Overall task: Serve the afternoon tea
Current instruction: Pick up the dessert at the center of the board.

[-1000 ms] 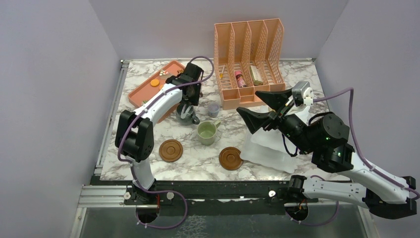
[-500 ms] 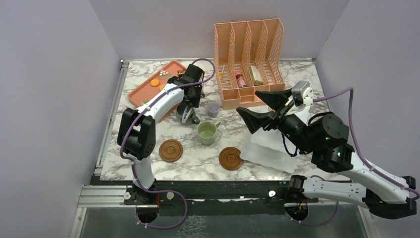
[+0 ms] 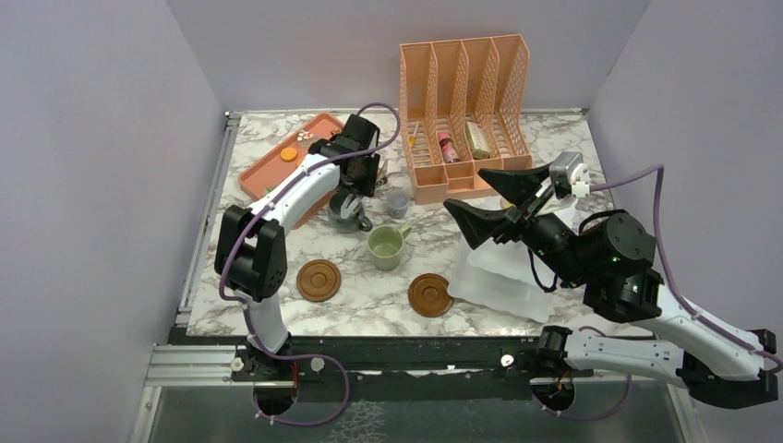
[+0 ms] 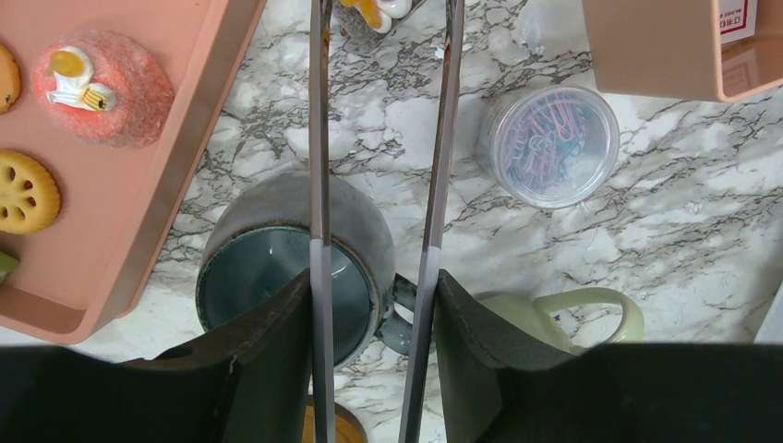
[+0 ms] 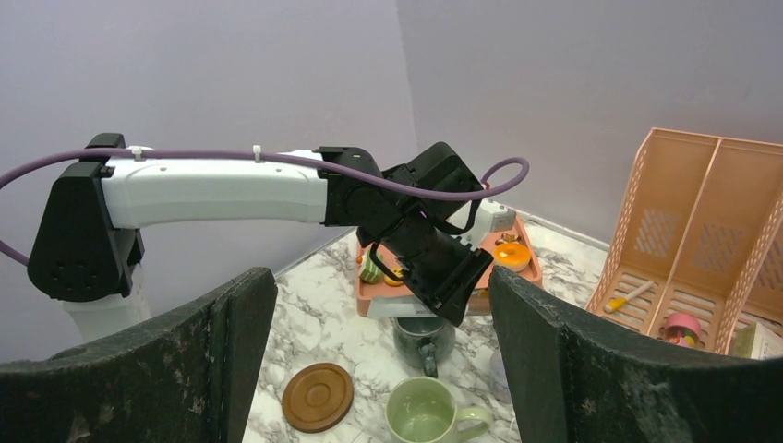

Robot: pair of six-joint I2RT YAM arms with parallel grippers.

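The grey-blue mug (image 3: 345,213) (image 4: 268,277) stands on the marble beside the peach tray (image 3: 268,171). My left gripper (image 3: 355,187) (image 4: 380,37) hovers just over it, holding metal tongs; in the left wrist view one arm of the tongs crosses the mug's mouth and the other its handle side. The pale green mug (image 3: 385,245) (image 5: 425,411) stands close by, in front and to the right. Two brown coasters (image 3: 319,279) (image 3: 430,294) lie bare near the front edge. Toy cookies and a pink cake (image 4: 102,74) rest on the tray. My right gripper (image 3: 494,205) (image 5: 380,277) hangs open in the air.
A peach file organiser (image 3: 466,111) stands at the back, with a pink bottle (image 3: 449,148) in one slot. A small clear lilac cup (image 3: 398,203) (image 4: 551,145) of paper clips sits right of the grey-blue mug. A translucent white bag (image 3: 499,281) lies under the right arm.
The left gripper has shifted slightly sideways above the grey-blue mug. The mug stays put. The right arm has drifted slightly right.
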